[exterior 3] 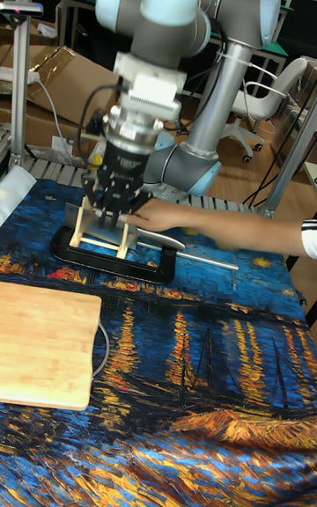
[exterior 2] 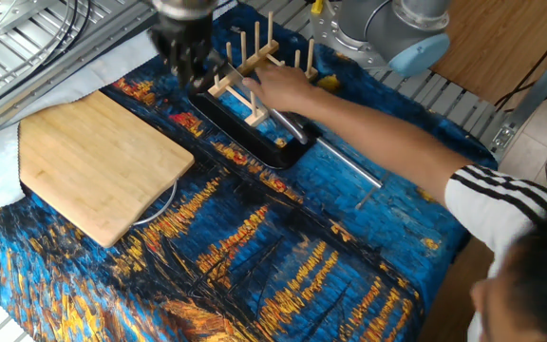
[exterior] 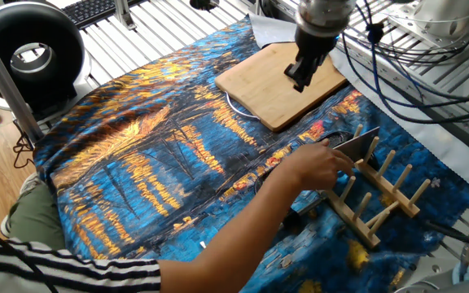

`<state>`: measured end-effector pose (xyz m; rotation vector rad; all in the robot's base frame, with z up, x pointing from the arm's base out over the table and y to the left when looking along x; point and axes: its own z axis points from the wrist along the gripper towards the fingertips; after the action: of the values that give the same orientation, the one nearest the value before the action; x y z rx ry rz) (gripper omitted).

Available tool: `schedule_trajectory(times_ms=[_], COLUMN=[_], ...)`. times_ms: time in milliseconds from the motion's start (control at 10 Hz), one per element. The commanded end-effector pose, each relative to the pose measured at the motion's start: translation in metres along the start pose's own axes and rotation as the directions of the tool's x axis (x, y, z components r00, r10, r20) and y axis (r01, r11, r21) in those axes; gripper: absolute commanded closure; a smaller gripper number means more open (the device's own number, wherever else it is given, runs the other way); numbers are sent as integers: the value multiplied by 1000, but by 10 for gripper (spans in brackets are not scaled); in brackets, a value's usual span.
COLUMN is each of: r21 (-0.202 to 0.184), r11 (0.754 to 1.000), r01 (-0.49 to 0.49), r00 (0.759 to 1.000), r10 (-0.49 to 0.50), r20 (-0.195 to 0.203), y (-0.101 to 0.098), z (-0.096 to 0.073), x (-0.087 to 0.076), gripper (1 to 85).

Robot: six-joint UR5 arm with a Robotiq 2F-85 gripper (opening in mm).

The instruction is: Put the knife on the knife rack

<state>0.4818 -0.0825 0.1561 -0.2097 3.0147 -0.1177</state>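
The knife [exterior: 357,146] stands on edge between the pegs of the wooden knife rack [exterior: 383,194], blade up. A person's hand [exterior: 320,165] holds it at the handle end. In the other fixed view the same hand [exterior 2: 281,85] covers part of the knife at the knife rack [exterior 2: 252,59]. My gripper [exterior: 302,76] hangs above the cloth between the cutting board and the rack, close to the rack, with nothing in it. In the tall fixed view the gripper [exterior 3: 116,197] is mostly closed and overlaps the knife rack [exterior 3: 99,241], while the knife's handle [exterior 3: 165,242] pokes out to the right.
A wooden cutting board [exterior: 282,77] lies beside the gripper. A black clamp [exterior 2: 245,141] with a thin steel rod [exterior 2: 348,171] surrounds the rack's base. The person's arm [exterior 2: 397,147] reaches across the blue patterned cloth [exterior: 153,155]. Cables [exterior: 397,81] hang at the right.
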Motion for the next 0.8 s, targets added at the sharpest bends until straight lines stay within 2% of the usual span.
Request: schedule_trajectory(times_ms=[0,100,200,300,500,600,700], r21=[10,24,24,11,-20,-31,-25], r11=[999,997,996,995,992,992,994], r01=[-47,-75,-85,-94,-126,-125,-106], r00=[999,997,996,996,992,992,994], r10=[47,75,85,94,126,126,106], r20=[9,-11,6,4,-3,12,-7], y=[-3,-6,-7,-3,5,7,7], z=[12,12,12,12,12,12,12], x=[-11,-5,-9,-9,-8,-13,-7], gripper=[730,750,720,640,623,597,570])
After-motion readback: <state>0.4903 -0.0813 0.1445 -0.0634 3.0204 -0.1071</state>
